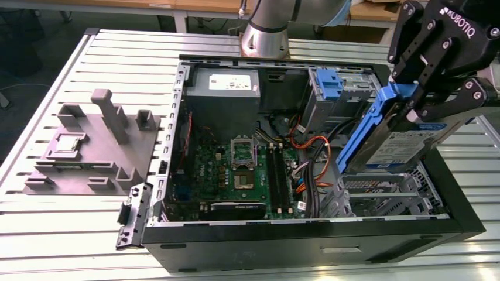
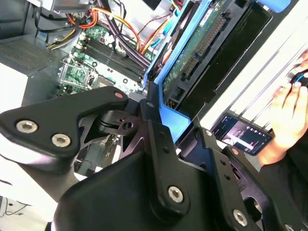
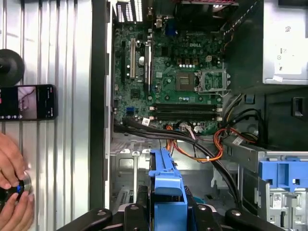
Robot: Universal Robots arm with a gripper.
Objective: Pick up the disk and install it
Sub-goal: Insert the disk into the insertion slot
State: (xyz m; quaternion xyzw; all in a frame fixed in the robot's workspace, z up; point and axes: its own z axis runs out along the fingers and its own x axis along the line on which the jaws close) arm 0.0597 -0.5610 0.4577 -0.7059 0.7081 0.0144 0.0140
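Gripper (image 1: 414, 102), exterior view's right: clamped on the disk (image 1: 399, 146); disk tilted above drive bay (image 1: 387, 190); advised: square carrier to bay, clear of orange cables (image 1: 326, 153).

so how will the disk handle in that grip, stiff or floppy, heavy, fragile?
Probably stiff and dense: the disk is a metal slab. Held tilted by the gripper at one end of its blue carrier, it may lever or flex there. Its exposed circuit board looks knock-sensitive.
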